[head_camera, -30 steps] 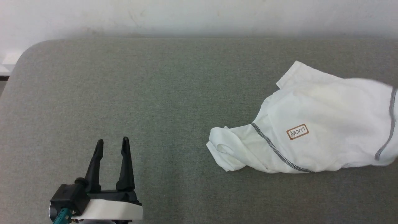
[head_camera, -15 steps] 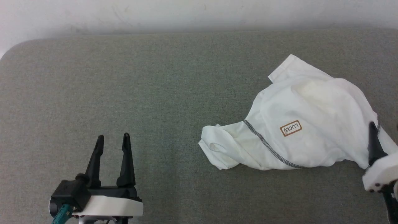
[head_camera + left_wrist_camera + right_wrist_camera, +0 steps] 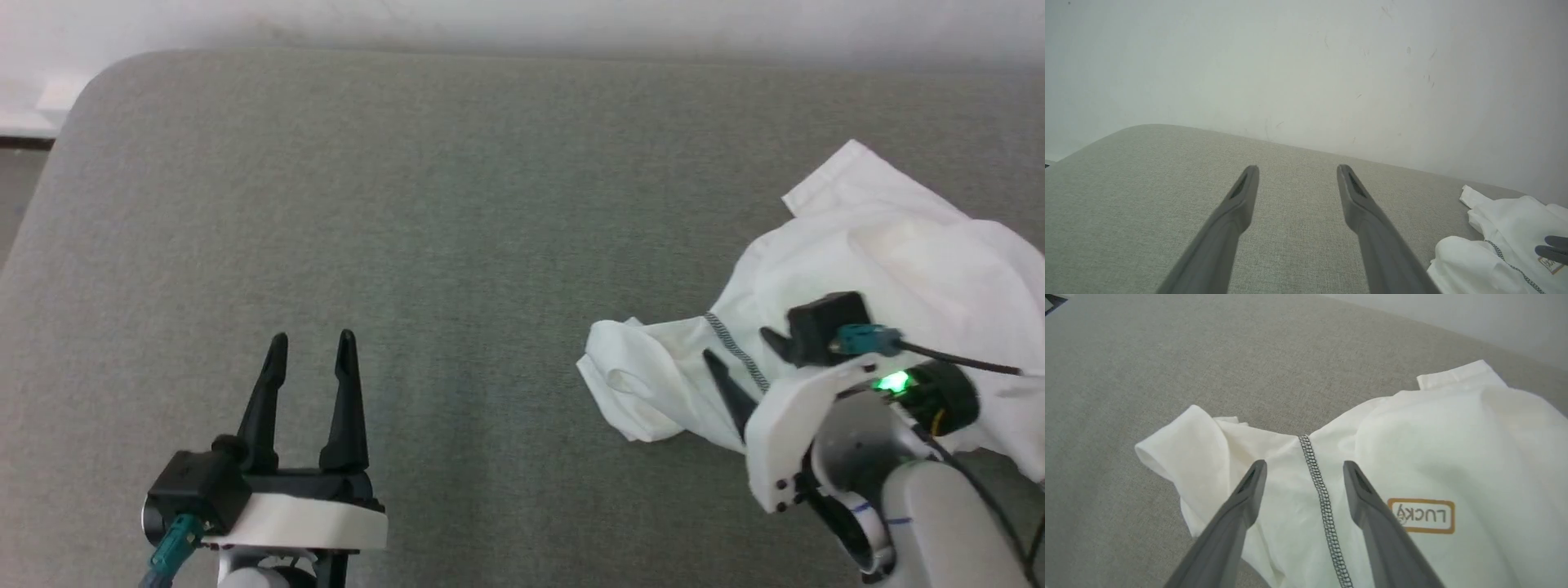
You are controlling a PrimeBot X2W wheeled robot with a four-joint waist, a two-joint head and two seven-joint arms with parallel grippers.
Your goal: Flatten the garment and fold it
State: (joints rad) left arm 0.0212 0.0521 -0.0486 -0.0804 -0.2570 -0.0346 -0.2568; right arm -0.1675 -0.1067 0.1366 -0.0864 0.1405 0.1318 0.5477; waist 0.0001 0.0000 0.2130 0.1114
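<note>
Right wrist view, white garment (image 3: pixel 1453 437), tan "LUCKY" patch (image 3: pixel 1423 515), right gripper (image 3: pixel 1305 464) jaws wide over it, left gripper (image 3: pixel 313 336) jaws wide, both empty.

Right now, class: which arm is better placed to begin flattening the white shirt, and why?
The right arm. The right pincer, open, hangs over the shirt, straddling the zigzag seam. The left pincer, also open, is over bare grey surface, apart from the cloth.

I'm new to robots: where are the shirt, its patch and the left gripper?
shirt (image 3: pixel 1453 437): right wrist view, bare white cloth.
patch (image 3: pixel 1425 515): right wrist view, middle of its lettering.
left gripper (image 3: pixel 313 336): head view, midway between fingertips.
</note>
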